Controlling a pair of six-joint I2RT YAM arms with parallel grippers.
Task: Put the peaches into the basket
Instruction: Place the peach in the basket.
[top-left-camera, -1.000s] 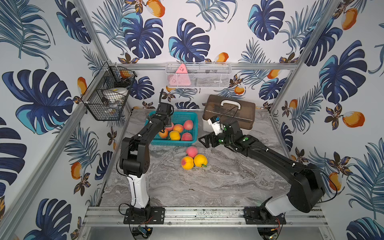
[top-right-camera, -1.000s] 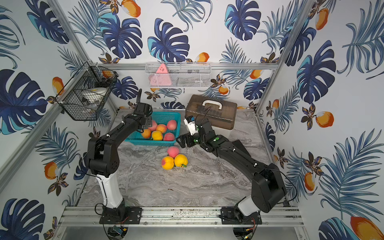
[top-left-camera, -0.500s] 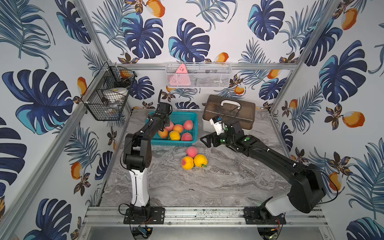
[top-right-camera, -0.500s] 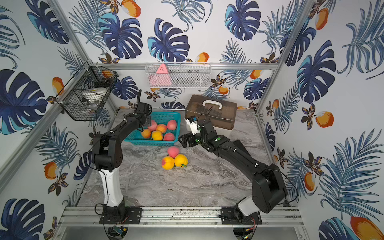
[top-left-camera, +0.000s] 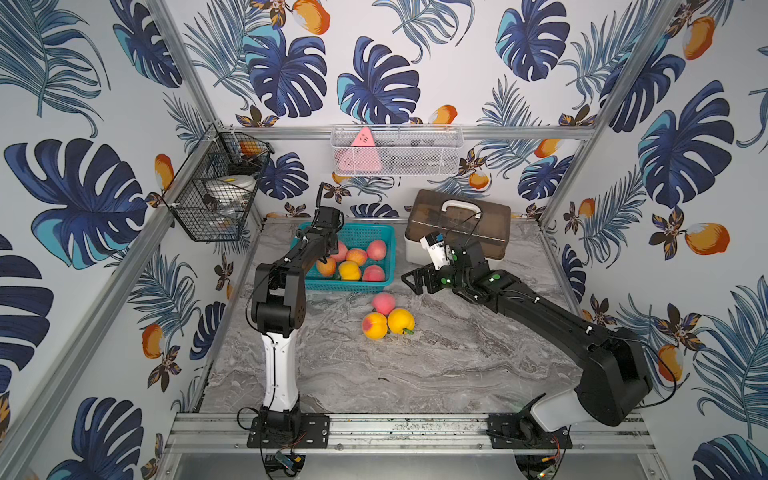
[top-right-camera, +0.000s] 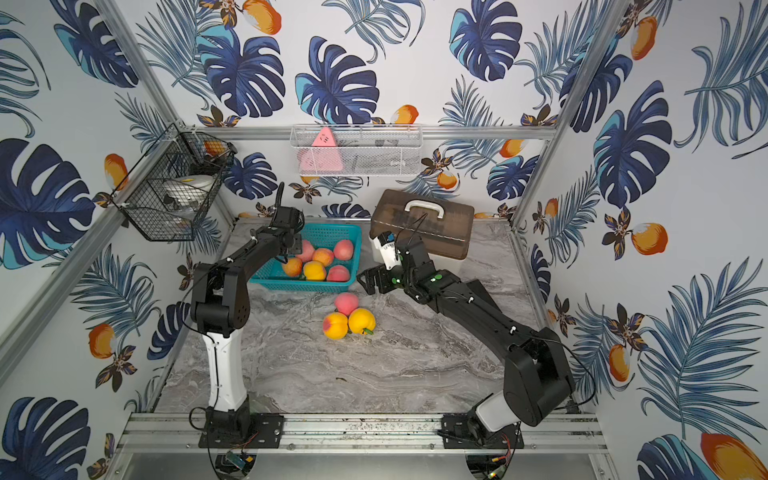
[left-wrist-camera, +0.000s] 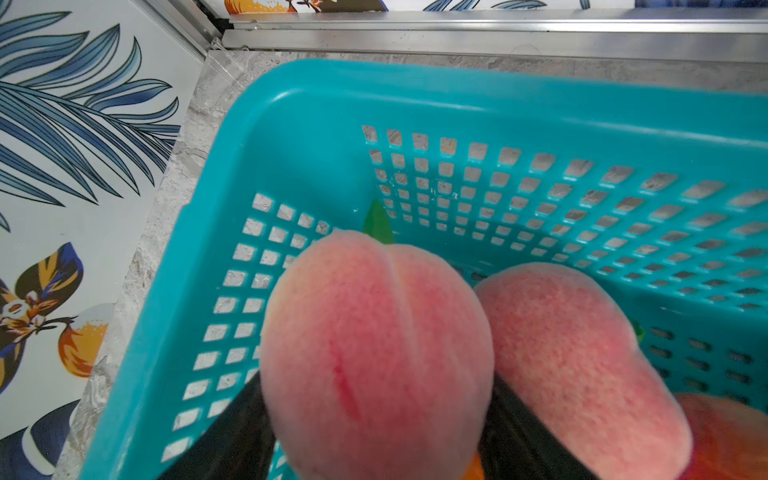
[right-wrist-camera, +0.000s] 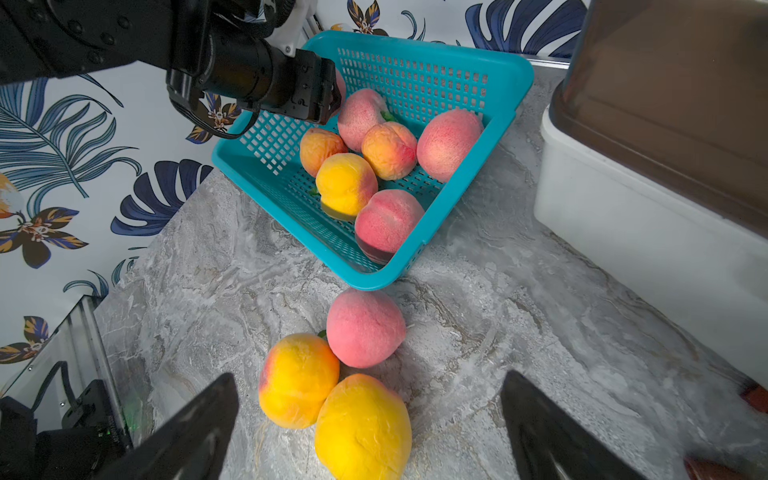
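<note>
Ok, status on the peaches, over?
Left hand shut on a pink peach, over the teal basket. Right hand open, near three peaches on the table. Six peaches in the basket. Left arm crowds the basket.

Three walls: white wallpaper (top-left-camera: 457, 62), blue monstera and palm leaves, orange fruit prints. Aluminium frame rails (top-left-camera: 519, 132) along corners and back wall. Grey marble-pattern tabletop (top-left-camera: 415, 365). Black wire basket (top-left-camera: 208, 216) on left wall. White mesh basket (top-left-camera: 415, 158) on back rail, pink triangle (top-left-camera: 360, 141) inside. Brown-lidded white storage box (top-left-camera: 490, 216) at tabletop's back right. Light even.
</note>
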